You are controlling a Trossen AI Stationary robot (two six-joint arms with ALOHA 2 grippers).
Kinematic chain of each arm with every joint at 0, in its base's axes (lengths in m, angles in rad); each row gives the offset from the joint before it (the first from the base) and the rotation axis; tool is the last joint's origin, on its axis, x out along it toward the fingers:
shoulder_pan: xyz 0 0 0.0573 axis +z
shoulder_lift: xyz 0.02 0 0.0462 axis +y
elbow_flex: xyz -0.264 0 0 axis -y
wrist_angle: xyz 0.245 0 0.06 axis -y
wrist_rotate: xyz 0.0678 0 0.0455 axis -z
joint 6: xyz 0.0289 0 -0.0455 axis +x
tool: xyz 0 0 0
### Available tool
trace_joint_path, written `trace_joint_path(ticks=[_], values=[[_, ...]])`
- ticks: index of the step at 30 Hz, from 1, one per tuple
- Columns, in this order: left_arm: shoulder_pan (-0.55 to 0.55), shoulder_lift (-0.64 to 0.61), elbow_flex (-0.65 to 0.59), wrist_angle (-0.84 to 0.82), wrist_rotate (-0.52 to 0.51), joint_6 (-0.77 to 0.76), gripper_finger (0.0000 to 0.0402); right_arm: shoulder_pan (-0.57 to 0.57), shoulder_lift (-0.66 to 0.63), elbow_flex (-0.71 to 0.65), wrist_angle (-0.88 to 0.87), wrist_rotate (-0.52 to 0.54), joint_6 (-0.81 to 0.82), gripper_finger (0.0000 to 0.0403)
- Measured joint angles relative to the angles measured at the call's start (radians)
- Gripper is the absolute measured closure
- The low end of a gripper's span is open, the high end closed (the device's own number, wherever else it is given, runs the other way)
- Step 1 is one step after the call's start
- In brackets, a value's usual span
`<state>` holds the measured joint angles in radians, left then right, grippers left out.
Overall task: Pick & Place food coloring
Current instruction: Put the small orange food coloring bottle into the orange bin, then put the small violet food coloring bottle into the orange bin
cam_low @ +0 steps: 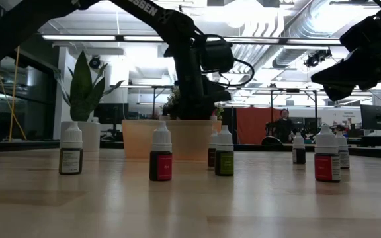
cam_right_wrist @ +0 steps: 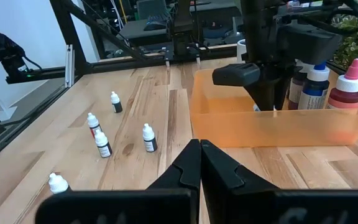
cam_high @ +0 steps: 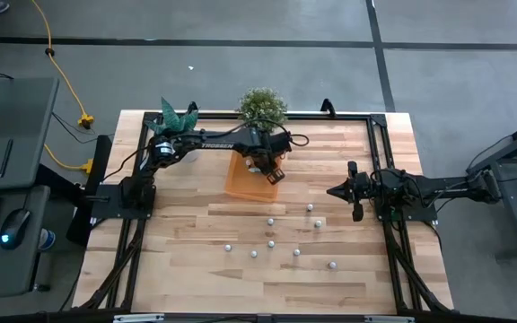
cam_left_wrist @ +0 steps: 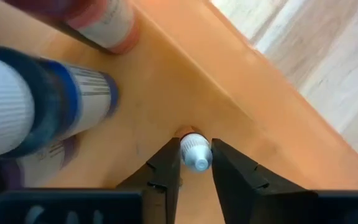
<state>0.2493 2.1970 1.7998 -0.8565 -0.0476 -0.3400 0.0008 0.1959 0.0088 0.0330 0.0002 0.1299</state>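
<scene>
Nearest us in the low view, small white-capped food coloring bottles (cam_low: 161,158) stand scattered across the lower middle of the table (cam_high: 187,260). Farther back, at centre frame, we see the left gripper (cam_left_wrist: 195,167) narrowly pinching one bottle (cam_left_wrist: 195,153) inside the orange tray (cam_high: 240,179). At the right edge, the right gripper (cam_right_wrist: 200,163) hovers, fingers together.

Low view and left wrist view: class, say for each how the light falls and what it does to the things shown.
Low view: bright ceiling lights behind backlight the scene, leaving the left arm a dark silhouette and the red bottle dim in front. Left wrist view: the orange tray is evenly lit, with the left tool gripping a white-capped bottle between dark fingers.
</scene>
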Motion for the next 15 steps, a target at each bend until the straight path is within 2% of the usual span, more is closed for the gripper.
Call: trace_joint_path(ticks=[15], values=[[-0.003, 0.001, -0.001, 0.001, -0.01, 0.027, 0.0259, 0.0, 0.0, 0.0, 0.0, 0.0, 0.0, 0.0402]])
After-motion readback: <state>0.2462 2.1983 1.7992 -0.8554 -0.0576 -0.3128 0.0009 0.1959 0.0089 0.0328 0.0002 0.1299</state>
